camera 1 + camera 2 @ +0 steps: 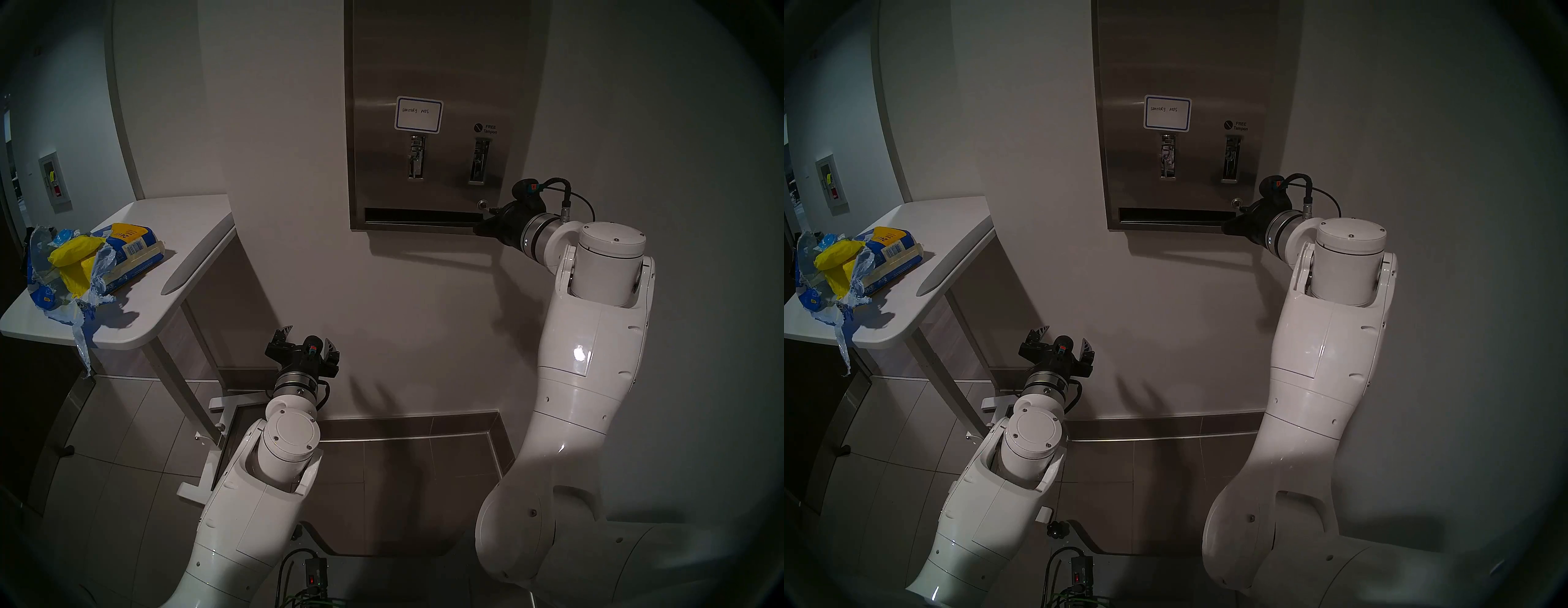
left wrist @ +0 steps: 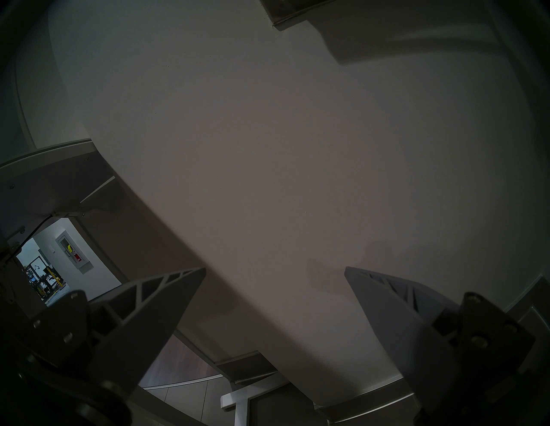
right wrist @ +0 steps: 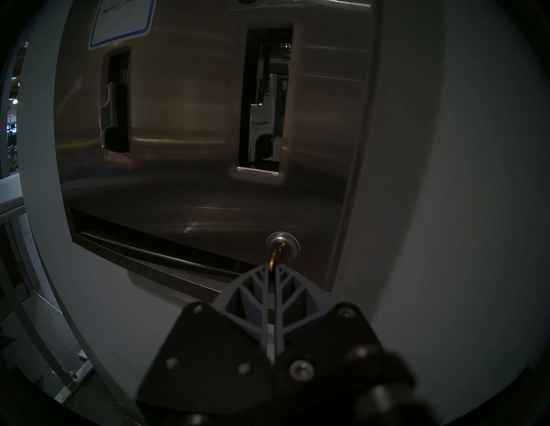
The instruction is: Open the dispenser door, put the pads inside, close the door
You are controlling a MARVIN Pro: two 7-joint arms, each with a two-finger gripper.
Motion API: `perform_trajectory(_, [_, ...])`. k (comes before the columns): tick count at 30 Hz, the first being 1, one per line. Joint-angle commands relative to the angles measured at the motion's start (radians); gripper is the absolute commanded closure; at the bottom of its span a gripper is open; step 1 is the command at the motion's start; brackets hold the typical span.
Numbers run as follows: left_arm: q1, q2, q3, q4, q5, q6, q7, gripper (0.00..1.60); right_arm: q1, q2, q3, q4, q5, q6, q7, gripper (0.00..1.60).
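The dispenser door [image 1: 441, 63] is a brushed-steel panel on the wall and stands closed; it also shows in the head right view [image 1: 1187, 63] and the right wrist view [image 3: 193, 193]. My right gripper [image 1: 485, 218] [image 3: 271, 269] is shut on a gold key [image 3: 272, 261] that sits in the round lock [image 3: 282, 244] at the door's lower right. My left gripper [image 1: 306, 337] [image 2: 274, 269] is open and empty, low near the wall, far from everything. The pads [image 1: 74, 250] [image 1: 835, 254] are yellow packets lying in a torn pack on the table at the left.
The torn blue-and-yellow plastic pack [image 1: 127, 250] lies on the white table [image 1: 178, 254], some plastic hanging over its front edge. The table's legs and base [image 1: 203, 424] stand on the tiled floor beside my left arm. The dispenser's bottom corner [image 2: 285, 15] shows above my left gripper.
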Motion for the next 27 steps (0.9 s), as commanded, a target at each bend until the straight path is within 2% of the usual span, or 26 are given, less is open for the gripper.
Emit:
perform_trajectory(1, [-0.021,0.0,-0.002,-0.032,0.002,-0.008,0.002,0.0,-0.033,0.006,-0.046,-0.088,0.008,0.022,0.015,1.6])
perform_trajectory(19, [-0.021,0.0,-0.001,-0.032,0.002,-0.008,0.003,0.0,-0.102,0.046,-0.079,-0.189,0.029,0.062,0.017,1.6])
perform_trajectory(20, [-0.021,0.0,-0.001,-0.032,0.002,-0.008,0.003,0.0,-0.104,0.047,-0.081,-0.193,0.03,0.063,0.017,1.56])
perform_trajectory(21, [-0.021,0.0,-0.001,-0.032,0.002,-0.008,0.003,0.0,-0.107,0.048,-0.082,-0.199,0.031,0.065,0.017,1.23])
perform_trajectory(22, [-0.021,0.0,-0.001,-0.032,0.002,-0.008,0.003,0.0,-0.107,0.048,-0.082,-0.199,0.031,0.065,0.017,1.23])
perform_trajectory(23, [-0.021,0.0,-0.001,-0.032,0.001,-0.008,0.003,0.0,-0.109,0.049,-0.084,-0.202,0.032,0.066,0.017,1.04])
perform_trajectory(27, [-0.021,0.0,-0.001,-0.032,0.001,-0.008,0.003,0.0,-0.117,0.057,-0.094,-0.21,0.041,0.074,0.016,0.88])
